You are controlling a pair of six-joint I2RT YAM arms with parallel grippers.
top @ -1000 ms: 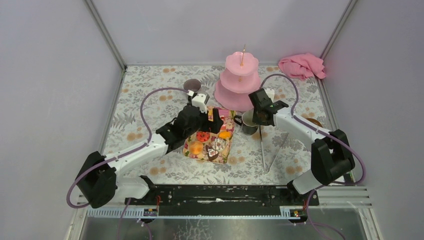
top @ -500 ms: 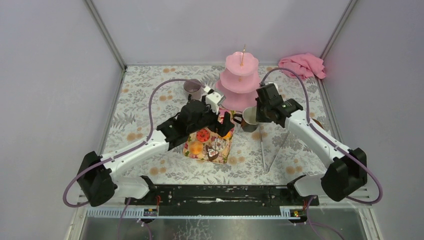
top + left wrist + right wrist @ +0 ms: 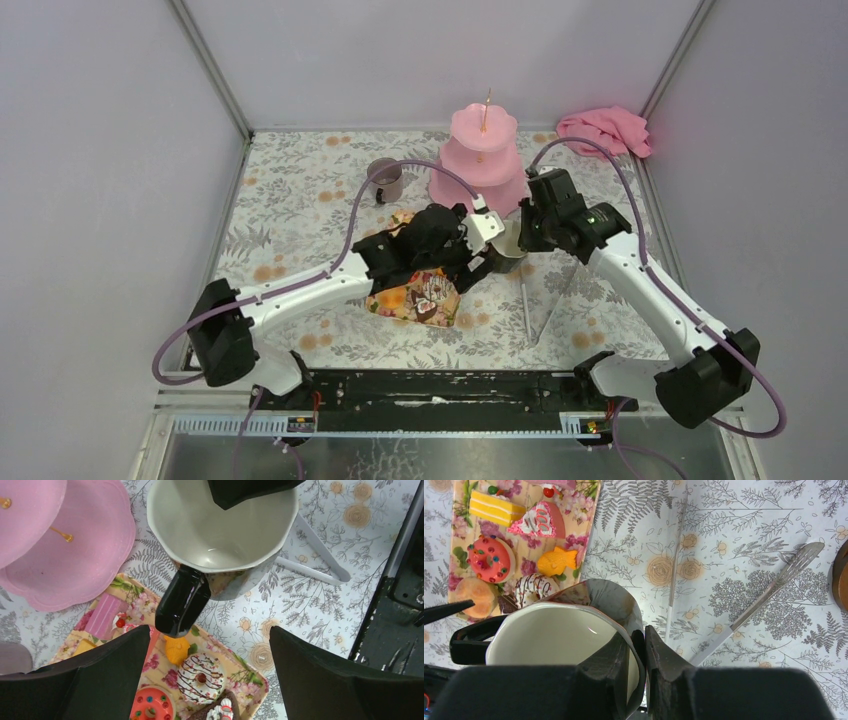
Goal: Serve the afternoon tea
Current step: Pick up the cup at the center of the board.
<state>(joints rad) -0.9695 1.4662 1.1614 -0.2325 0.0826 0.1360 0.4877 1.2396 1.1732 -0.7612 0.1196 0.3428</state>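
Mug (image 3: pixel 507 252) stood beside the tray (image 3: pixel 455 318) and near the stand (image 3: pixel 478 160), its rim pinched by the right gripper (image 3: pixel 644 635), jaws narrow, while the left gripper (image 3: pixel 209 635) gaped wide by its handle (image 3: pixel 182 602).

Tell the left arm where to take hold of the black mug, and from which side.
Grip the handle, coming from the side of the floral tray. The black mug is upright with its handle jutting toward the open left tool, roughly in line with its gap. The right tool pinches the far rim, so that part is taken.
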